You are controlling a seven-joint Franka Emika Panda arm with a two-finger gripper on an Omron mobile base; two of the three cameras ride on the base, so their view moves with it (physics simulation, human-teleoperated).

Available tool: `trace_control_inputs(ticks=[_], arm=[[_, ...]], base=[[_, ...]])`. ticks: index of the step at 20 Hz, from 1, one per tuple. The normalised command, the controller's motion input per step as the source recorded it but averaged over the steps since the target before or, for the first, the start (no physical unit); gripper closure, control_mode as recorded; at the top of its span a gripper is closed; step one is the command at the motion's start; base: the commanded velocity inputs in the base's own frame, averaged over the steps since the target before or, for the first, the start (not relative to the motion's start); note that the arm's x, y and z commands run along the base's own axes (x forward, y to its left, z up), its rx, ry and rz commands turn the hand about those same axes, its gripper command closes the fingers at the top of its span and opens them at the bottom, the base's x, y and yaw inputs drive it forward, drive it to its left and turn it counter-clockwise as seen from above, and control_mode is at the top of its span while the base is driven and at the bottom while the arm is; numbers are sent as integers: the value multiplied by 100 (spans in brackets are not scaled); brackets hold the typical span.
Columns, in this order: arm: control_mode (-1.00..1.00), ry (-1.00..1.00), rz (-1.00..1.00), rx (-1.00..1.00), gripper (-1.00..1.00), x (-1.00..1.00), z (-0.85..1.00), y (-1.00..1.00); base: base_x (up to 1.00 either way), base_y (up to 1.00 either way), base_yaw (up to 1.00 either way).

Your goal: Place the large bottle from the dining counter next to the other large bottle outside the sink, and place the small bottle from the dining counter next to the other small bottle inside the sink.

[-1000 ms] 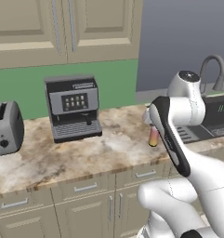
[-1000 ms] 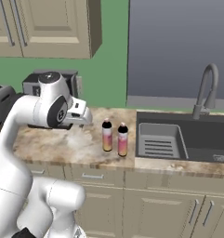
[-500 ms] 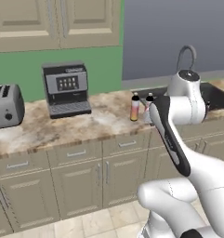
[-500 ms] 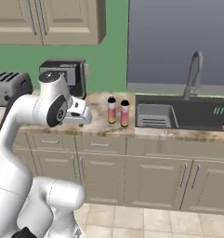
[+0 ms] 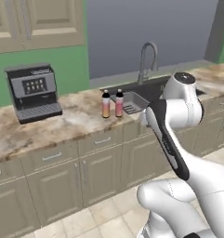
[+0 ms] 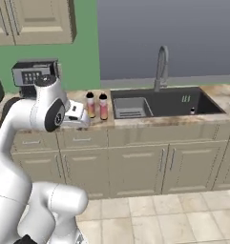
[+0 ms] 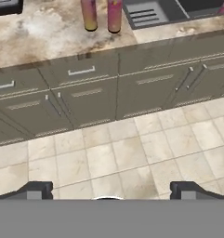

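Note:
Two large bottles stand upright side by side on the stone counter just left of the sink (image 6: 171, 102). One large bottle (image 5: 106, 103) (image 6: 90, 105) (image 7: 89, 14) is on the left and the other (image 5: 119, 103) (image 6: 103, 106) (image 7: 114, 15) on the right; which one came from the dining counter I cannot tell. A small bottle (image 6: 192, 111) (image 7: 223, 6) stands inside the sink at its right end. My gripper (image 7: 111, 191) is open and empty, held in front of the cabinets and looking down at the floor. The dining counter and its small bottle are out of view.
A coffee machine (image 5: 34, 92) (image 6: 33, 74) stands on the counter left of the bottles. A curved faucet (image 5: 148, 58) (image 6: 162, 64) rises behind the sink, which holds a ribbed tray insert (image 6: 130, 108) (image 7: 146, 13). Cabinet fronts (image 7: 85, 97) and tiled floor (image 7: 132, 153) lie below.
The base has backed away from the counter and turned, so both base views have shifted and show more cabinets and floor. The two bottles stay put and the gripper stays open.

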Motion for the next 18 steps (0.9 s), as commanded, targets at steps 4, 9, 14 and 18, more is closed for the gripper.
trace_control_inputs(ticks=[4,9,14,18], arm=[[100,0,0,0,-100,0,0,0],[100,0,0,0,-100,0,0,0],[100,0,0,0,-100,0,0,0],[100,0,0,0,-100,0,0,0]], base=[[5,-20,-80],[6,-16,-87],[9,-7,-92],[6,-1,-94]])
